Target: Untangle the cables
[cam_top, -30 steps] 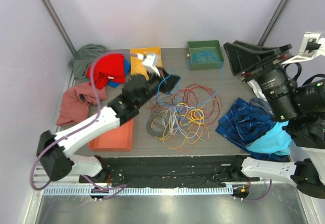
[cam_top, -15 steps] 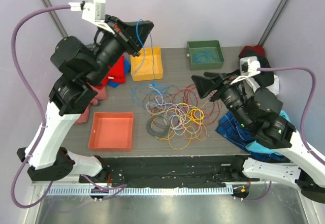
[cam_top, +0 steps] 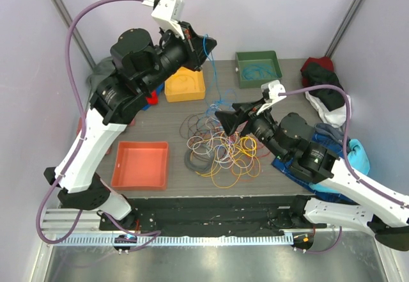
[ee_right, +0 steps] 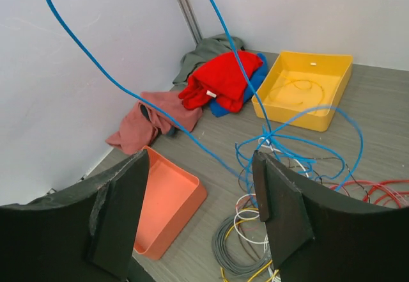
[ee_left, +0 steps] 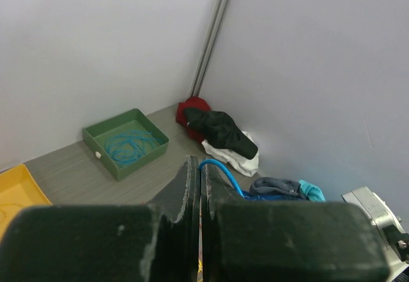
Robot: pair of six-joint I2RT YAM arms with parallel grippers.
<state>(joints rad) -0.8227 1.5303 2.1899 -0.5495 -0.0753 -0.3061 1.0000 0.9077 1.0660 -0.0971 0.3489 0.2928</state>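
Left arm reared high; left claw hangs over the yellow tray, clamped on one blue cable. That strand drops to the cables, heaped on the table right of that tray. Right arm low; right claw spread apart over the heap. Trays, three: yellow, orange tray, green tray.
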